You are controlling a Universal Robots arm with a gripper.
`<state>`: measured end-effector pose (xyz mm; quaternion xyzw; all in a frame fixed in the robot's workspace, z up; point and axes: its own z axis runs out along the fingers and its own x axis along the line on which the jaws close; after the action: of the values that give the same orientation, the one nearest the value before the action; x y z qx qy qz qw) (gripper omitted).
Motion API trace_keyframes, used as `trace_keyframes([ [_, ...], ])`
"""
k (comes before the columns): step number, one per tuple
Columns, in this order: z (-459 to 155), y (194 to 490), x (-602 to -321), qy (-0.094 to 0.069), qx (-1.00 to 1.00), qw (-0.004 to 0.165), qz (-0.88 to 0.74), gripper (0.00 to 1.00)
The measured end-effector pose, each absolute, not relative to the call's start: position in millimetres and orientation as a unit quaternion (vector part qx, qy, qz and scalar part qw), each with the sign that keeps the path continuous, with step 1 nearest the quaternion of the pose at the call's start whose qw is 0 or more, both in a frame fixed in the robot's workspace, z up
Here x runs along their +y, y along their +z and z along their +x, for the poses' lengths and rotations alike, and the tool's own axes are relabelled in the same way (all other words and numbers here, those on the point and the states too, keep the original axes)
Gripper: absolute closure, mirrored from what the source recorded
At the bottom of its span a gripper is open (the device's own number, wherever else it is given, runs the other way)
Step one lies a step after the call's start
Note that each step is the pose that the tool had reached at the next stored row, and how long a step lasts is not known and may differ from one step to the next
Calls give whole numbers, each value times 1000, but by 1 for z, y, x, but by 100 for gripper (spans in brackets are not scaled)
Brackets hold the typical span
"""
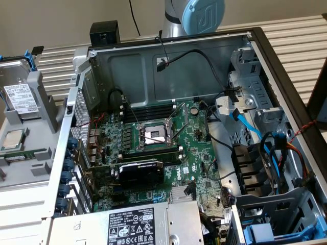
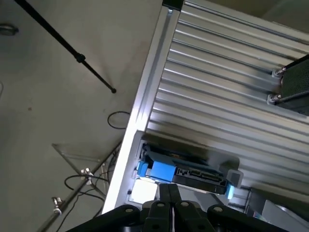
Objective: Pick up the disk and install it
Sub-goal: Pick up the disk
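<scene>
Just outside the computer case's wall on the exterior view's left, the disk leans in a grey stand. Its white barcode label faces the camera, the print too small to read. Its long axis runs upright, with the blue carrier tabs at the top. Inside the case, a black card reads NVIDIA, and the power supply carries a black-and-white label. Behind the case, the arm's blue cap bears the UR mark. The gripper has its jaws pressed together, empty, apart from the disk.
</scene>
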<state>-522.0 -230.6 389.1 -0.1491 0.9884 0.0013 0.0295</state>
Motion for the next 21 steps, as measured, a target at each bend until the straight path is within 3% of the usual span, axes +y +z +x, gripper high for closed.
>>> trace_keyframes([
  [21, -522, 388, -231, 7, 945, 29, -326, 89],
])
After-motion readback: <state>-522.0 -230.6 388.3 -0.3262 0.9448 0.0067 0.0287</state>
